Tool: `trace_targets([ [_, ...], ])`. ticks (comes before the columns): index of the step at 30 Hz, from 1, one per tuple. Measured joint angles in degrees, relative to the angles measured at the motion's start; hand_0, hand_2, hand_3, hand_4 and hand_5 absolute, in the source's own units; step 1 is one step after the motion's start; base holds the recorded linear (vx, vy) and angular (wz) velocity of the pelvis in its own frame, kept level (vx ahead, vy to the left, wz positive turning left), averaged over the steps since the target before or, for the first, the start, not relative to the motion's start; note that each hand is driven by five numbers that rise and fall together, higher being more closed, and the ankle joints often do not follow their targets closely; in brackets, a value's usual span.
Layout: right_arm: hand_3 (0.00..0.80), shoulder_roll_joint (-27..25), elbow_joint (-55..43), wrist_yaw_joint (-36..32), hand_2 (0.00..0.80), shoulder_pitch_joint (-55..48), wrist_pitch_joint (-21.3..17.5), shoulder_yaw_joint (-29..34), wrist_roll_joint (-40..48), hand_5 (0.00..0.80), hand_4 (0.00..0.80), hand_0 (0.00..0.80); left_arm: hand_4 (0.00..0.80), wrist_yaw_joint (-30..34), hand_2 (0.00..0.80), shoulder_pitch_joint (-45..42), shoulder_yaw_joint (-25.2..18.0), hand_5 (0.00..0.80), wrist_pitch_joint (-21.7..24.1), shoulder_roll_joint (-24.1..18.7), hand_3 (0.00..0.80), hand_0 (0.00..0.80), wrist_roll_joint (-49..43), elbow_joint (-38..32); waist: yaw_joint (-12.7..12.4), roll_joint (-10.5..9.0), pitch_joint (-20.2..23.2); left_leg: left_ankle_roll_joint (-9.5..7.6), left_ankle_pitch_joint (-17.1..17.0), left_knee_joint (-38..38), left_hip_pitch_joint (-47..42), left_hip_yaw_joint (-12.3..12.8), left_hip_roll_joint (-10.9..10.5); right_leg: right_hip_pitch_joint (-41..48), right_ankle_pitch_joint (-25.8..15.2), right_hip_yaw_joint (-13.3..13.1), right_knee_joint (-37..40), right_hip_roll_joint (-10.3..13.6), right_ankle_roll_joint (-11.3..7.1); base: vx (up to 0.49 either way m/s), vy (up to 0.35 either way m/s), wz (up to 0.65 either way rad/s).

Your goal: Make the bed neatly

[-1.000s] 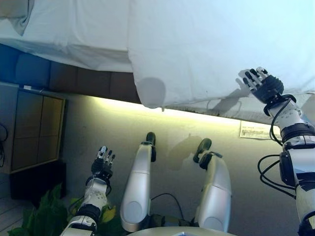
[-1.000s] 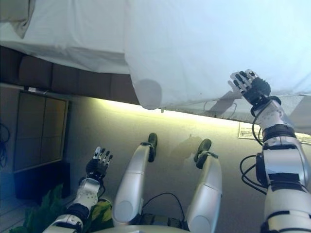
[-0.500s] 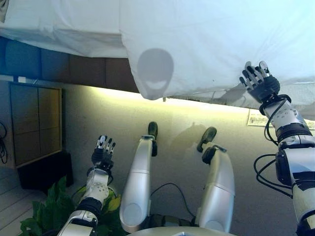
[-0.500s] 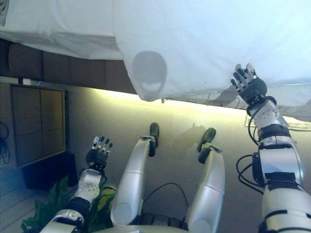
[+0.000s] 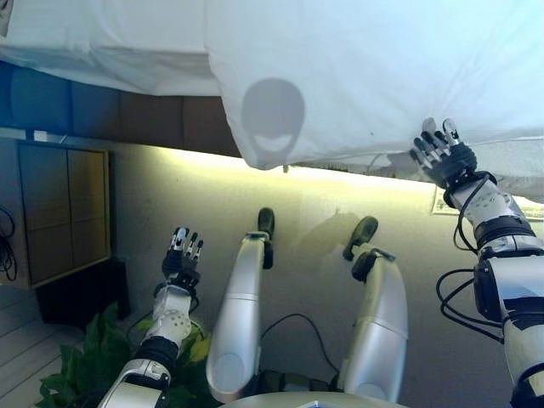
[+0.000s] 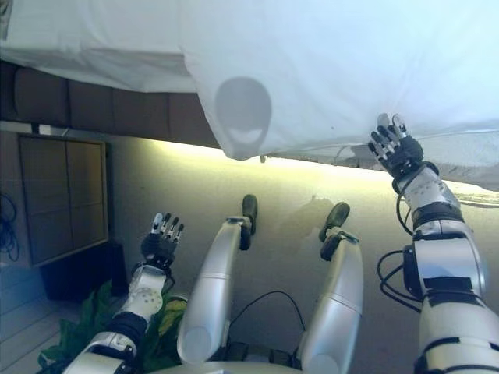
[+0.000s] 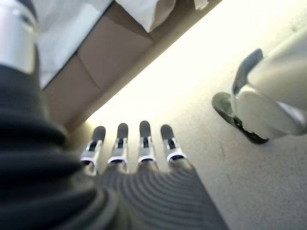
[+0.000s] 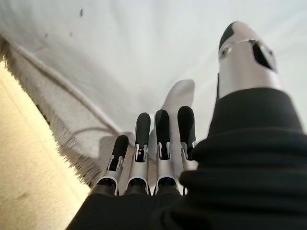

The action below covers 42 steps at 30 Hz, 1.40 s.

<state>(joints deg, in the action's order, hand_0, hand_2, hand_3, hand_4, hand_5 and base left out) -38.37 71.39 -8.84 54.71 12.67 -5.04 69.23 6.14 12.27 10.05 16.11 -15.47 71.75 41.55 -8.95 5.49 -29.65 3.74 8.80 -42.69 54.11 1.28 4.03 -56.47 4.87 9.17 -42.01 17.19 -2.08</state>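
A white duvet (image 5: 365, 68) covers the bed and hangs over its near edge, with a corner drooping at the middle (image 5: 263, 144). A white sheet (image 5: 102, 51) lies on the left part of the bed. My right hand (image 5: 442, 155) is open at the duvet's hanging lower edge on the right, fingers straight and spread; the right wrist view shows its fingers (image 8: 160, 139) close to the cloth and its fringed hem (image 8: 62, 129). My left hand (image 5: 181, 255) is open and empty, low over the floor at the left, apart from the bed.
The bed's dark brown base (image 5: 153, 119) runs along the left under the sheet. A dark wooden cabinet (image 5: 64, 208) stands at the left. A green plant (image 5: 76, 374) is at the lower left. A paper label (image 5: 523, 206) lies on the floor at the right.
My right hand has dropped well down along the duvet's lower edge. My left hand has barely moved. The view has shifted since a second ago.
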Motion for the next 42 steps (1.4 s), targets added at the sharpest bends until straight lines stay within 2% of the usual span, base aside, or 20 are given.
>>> trace_targets([
  [10, 0.000, 3.83, 1.81, -0.23, 0.000, -6.41, -0.61, 0.11, 0.00, 0.000, 0.000, 0.000, 0.000, -1.67, 0.000, 0.66, 0.11, 0.000, 1.07, 0.00, 0.000, 0.000, -0.03, -1.17, 0.59, 0.14, -0.06, -0.04, 0.01, -0.55, 2.28, 0.24, -0.13, -2.41, -0.25, -0.57, -0.23, -0.04, -0.29, -0.003, 0.006, 0.00],
  [19, 0.000, 3.49, 0.71, -2.33, 0.000, -3.94, -5.12, 1.24, 0.29, 0.000, 0.000, 0.000, 0.000, -2.27, 0.000, 0.68, 0.06, 0.000, 1.17, -0.09, 0.000, 0.000, 0.01, -2.06, 0.25, 0.17, -0.05, -0.02, 0.65, -3.60, 4.31, -0.09, -0.10, -4.45, 0.38, -1.11, -3.23, 0.18, -0.09, 0.002, -0.004, 0.00],
  [32, 0.000, -2.85, -0.90, -3.32, 0.000, 2.89, -6.91, 2.09, 1.44, 0.000, 0.000, 0.000, 0.000, 0.68, 0.000, -1.19, -0.62, 0.000, 1.02, -1.92, 0.000, 0.000, 1.38, -1.94, -0.13, 0.37, -0.07, 0.34, 1.28, -8.38, 6.08, -1.39, -0.35, -5.79, 1.14, -2.18, -7.76, 0.13, 0.17, 0.045, -0.015, 0.02],
  [35, 0.000, -3.90, -0.97, -3.32, 0.000, 4.08, -6.84, 2.08, 1.45, 0.000, 0.000, 0.000, 0.000, 1.80, 0.000, -2.50, -2.83, 0.000, 1.01, -2.03, 0.000, 0.000, 1.54, -1.71, -0.24, 0.43, -0.07, 0.35, 1.28, -8.99, 6.67, -1.69, -0.35, -6.20, 1.14, -2.18, -8.13, 0.00, 0.17, 0.020, -0.022, 0.01],
  [39, 0.000, -5.34, -1.04, -3.31, 0.000, 4.45, -6.89, 2.06, 1.49, 0.000, 0.000, 0.000, 0.000, 3.12, 0.000, -3.91, -3.11, 0.000, 0.95, -3.43, 0.000, 0.000, 1.54, -1.75, -1.06, 0.46, -0.08, 0.34, 1.28, -9.06, 6.78, -1.74, -0.44, -6.25, 1.13, -2.22, -8.12, -0.03, 0.17, 0.010, -0.046, 0.01],
  [42, 0.000, -5.68, -1.03, -3.16, 0.000, 5.83, -6.94, 1.96, 1.53, 0.000, 0.000, 0.000, 0.000, 3.55, 0.000, -4.53, -4.94, 0.000, 0.73, -3.85, 0.000, 0.000, 1.54, -1.78, -1.41, 0.46, -0.08, 0.29, 1.25, -9.15, 6.96, -1.83, -0.44, -6.28, 1.13, -2.14, -8.09, -0.05, 0.16, 0.003, -0.023, 0.01],
])
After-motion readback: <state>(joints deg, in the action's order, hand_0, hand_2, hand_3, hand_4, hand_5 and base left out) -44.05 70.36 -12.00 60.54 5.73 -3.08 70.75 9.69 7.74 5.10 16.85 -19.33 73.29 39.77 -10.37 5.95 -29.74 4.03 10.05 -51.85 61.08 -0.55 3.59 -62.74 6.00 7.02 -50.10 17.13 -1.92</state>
